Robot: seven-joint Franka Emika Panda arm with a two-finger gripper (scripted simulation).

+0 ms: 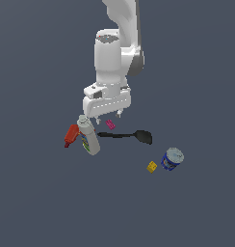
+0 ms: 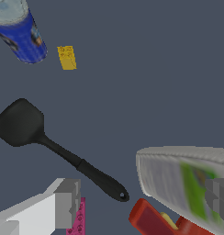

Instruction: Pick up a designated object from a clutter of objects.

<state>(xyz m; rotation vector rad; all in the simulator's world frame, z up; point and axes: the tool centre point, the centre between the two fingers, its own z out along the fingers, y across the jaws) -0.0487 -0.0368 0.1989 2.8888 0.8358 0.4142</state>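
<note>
The designated object, a tiny pink studded brick, lies on the dark floor between the white labelled bottle and the black spatula. My gripper hovers open just above it, holding nothing. In the wrist view the pink brick is partly hidden behind one grey fingertip. The other fingertip stands over the white bottle. The gripper is wide open there too. A red bottle lies against the white one.
The spatula runs from its handle near the brick to its blade. A yellow block and a blue-and-white can sit further toward the exterior view's right. The red bottle lies beside the white bottle.
</note>
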